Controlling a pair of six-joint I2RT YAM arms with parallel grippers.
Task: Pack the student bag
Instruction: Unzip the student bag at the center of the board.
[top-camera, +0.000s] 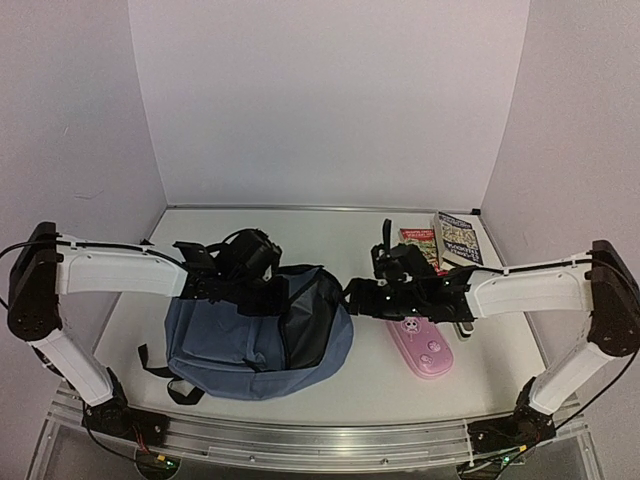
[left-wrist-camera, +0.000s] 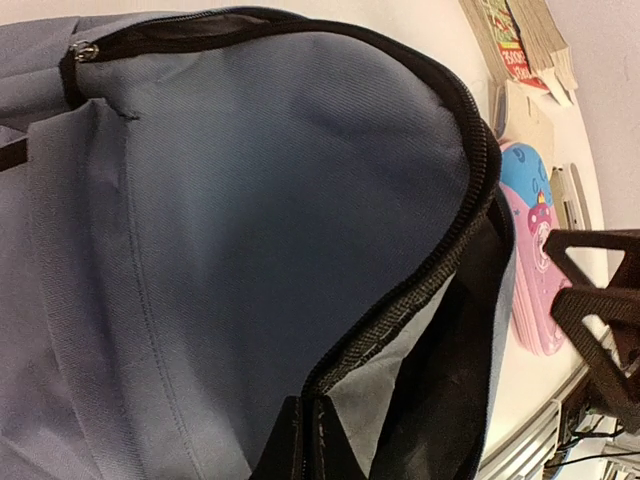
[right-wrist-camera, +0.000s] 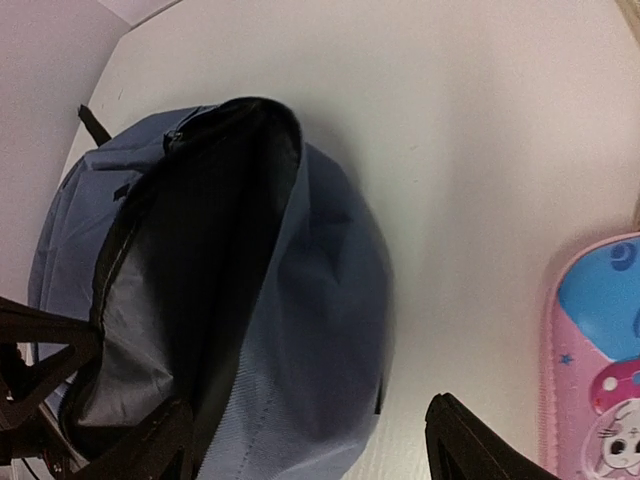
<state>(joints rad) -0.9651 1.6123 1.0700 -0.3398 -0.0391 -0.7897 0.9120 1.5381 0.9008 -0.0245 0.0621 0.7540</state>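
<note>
The slate-blue student bag (top-camera: 235, 345) lies on the table left of centre, its zip open and the dark grey lining facing right. My left gripper (top-camera: 283, 292) is shut on the upper zip edge of the opening and holds it up; in the left wrist view (left-wrist-camera: 305, 425) the pads pinch the black zip tape. My right gripper (top-camera: 352, 294) is open at the bag's mouth. In the right wrist view (right-wrist-camera: 310, 410) its fingers stand on either side of the bag's lower blue flap (right-wrist-camera: 320, 300) and hold nothing.
A pink pencil case (top-camera: 422, 347) lies right of the bag under the right arm; it also shows in the wrist views (left-wrist-camera: 535, 270) (right-wrist-camera: 600, 350). Two books (top-camera: 445, 243) lie at the back right. A small grey item (top-camera: 465, 326) lies beside the case.
</note>
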